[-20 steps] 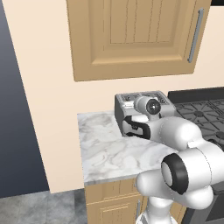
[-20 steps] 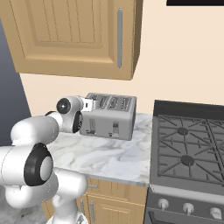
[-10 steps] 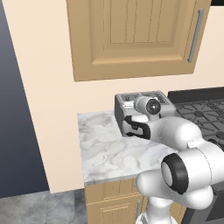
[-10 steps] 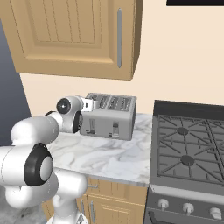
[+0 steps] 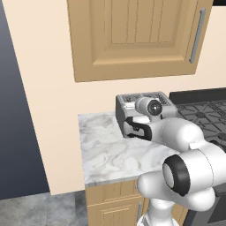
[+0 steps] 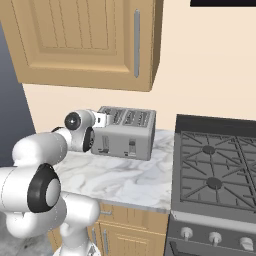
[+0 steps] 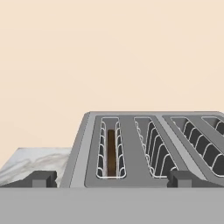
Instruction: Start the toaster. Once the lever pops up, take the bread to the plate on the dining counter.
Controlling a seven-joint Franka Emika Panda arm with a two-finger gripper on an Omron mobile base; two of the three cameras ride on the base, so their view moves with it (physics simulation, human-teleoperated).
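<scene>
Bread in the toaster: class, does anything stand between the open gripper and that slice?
Nothing visible does. In the hand view the bread sits low in the toaster's leftmost slot, inside the white wire guide, and the open gripper faces the slots, its fingertips on either side.

Both base cameras look forward and down at the toaster point(image 5: 143, 105) from behind the arm, one from its left, one from its right point(image 6: 126, 132), sharing it and the marble worktop point(image 6: 117, 177) under it. The hand camera sits close over the toaster's slots point(image 7: 144, 148), facing the wall behind.
</scene>
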